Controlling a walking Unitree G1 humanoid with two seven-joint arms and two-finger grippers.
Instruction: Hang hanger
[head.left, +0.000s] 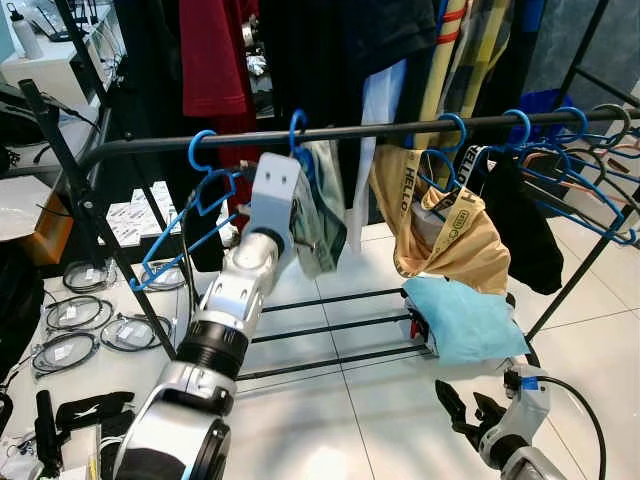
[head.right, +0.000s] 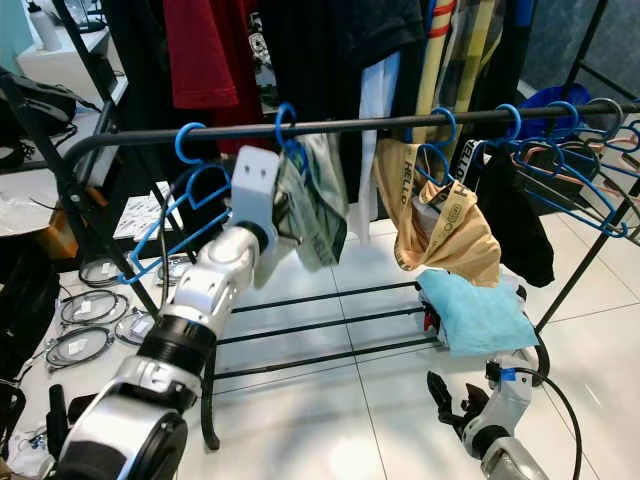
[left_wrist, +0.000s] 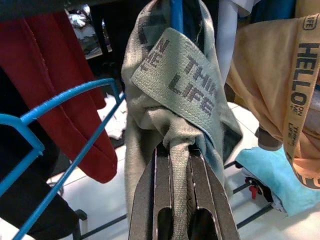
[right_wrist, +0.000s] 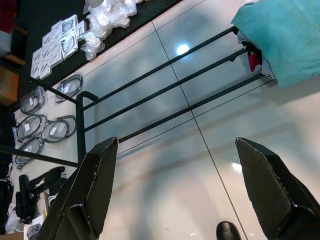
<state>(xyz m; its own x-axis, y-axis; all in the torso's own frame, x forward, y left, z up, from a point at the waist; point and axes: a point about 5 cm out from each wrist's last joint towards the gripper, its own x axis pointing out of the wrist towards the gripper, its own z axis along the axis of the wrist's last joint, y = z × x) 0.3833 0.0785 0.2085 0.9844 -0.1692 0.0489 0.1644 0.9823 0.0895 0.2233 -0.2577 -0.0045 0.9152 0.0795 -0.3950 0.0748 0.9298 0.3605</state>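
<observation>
A blue hanger (head.left: 297, 132) carrying a grey-green garment (head.left: 322, 215) has its hook over the black rail (head.left: 400, 129) of a clothes rack. My left arm is raised to it. In the left wrist view my left gripper (left_wrist: 179, 148) is shut on a bunched fold of that garment (left_wrist: 175, 90), just under a waistband printed with letters. The hanger's blue neck (left_wrist: 176, 15) rises above the fabric. My right gripper (head.left: 466, 410) hangs low at the right near the floor, and its fingers (right_wrist: 100, 170) stand wide open over bare tiles.
An empty blue hanger (head.left: 190, 225) hangs left of the garment, a tan garment (head.left: 450, 235) right of it, then several blue hangers (head.left: 580, 160). A light blue cloth (head.left: 465, 315) lies on the rack's lower bars. Bagged cables (head.left: 90, 320) litter the floor at the left.
</observation>
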